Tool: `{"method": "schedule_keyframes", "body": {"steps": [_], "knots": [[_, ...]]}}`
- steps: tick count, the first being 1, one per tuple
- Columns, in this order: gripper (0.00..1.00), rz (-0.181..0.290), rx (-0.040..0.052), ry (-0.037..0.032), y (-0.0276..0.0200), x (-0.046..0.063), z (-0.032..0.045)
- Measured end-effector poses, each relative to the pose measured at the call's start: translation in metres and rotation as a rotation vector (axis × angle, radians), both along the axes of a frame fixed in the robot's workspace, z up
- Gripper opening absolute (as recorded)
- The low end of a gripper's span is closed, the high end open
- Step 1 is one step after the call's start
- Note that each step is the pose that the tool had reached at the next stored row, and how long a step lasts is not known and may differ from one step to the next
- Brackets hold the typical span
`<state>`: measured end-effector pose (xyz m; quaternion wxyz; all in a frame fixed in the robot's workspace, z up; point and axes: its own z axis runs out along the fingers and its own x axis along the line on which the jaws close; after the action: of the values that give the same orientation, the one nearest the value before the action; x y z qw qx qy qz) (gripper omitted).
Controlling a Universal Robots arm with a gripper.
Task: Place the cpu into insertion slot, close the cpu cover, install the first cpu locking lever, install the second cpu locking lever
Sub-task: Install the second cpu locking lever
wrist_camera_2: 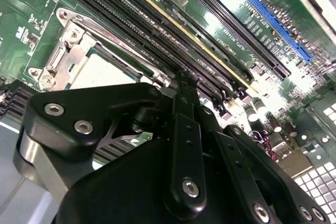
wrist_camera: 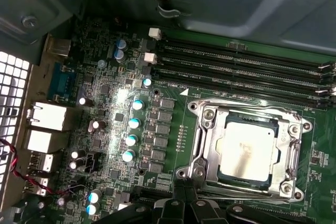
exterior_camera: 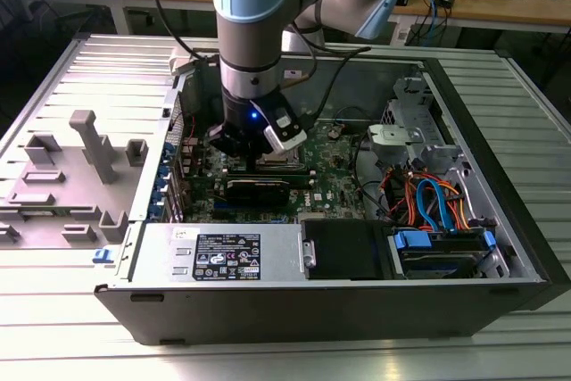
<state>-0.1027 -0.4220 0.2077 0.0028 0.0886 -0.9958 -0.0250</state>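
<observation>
Gripper low over board, fingers pinched together, empty; cpu under cover, just beyond fingertips.

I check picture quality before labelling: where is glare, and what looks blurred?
First wrist view: glare on the cpu top and on the motherboard beside it. Second wrist view: bright glare near the blue slot; the close gripper body looks soft.
</observation>
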Motion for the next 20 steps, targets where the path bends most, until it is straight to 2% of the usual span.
{"method": "schedule_keyframes", "body": {"steps": [11, 13, 14, 18, 20], "knots": [[0.11, 0.008, 0.0081, 0.0011, 0.0004, -0.0003, -0.0006], [0.11, 0.008, 0.0140, 0.0023, 0.0005, -0.0003, -0.0005], [0.11, 0.008, 0.0198, 0.0027, 0.0006, -0.0003, -0.0005], [0.11, 0.008, 0.0239, 0.0030, 0.0004, -0.0004, -0.0030], [0.11, 0.009, 0.0325, 0.0016, 0.0009, -0.0001, -0.0051]]}}
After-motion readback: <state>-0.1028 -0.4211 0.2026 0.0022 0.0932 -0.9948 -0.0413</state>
